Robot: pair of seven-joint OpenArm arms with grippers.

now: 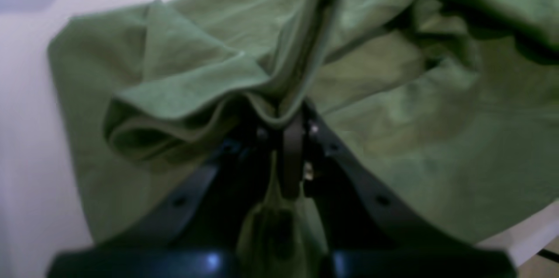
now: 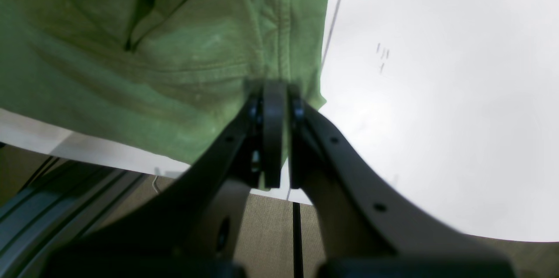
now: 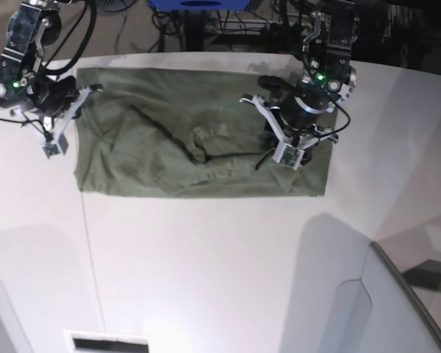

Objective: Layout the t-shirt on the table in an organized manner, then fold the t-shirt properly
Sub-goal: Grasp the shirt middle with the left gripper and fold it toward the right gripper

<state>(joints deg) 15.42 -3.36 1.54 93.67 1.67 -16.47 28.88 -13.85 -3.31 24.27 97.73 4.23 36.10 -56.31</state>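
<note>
Left pincer (image 1: 290,114) is clamped tight on a raised fold of the t-shirt (image 3: 198,136); right pincer (image 2: 274,94) pinches its hemmed edge above the worktop (image 3: 220,257).

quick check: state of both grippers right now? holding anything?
Left gripper: closed, pinching a raised fold of the t-shirt.
Right gripper: closed, clamped on the t-shirt's hemmed edge at the table edge.

The right gripper (image 2: 274,94) has its dark jaws pressed together on the stitched hem edge of the t-shirt (image 2: 144,55), which fills the upper left in creased olive-green folds. The white table (image 2: 436,116) spreads to the right, crossed by a thin seam line (image 2: 334,29), its edge showing below the cloth.
</note>
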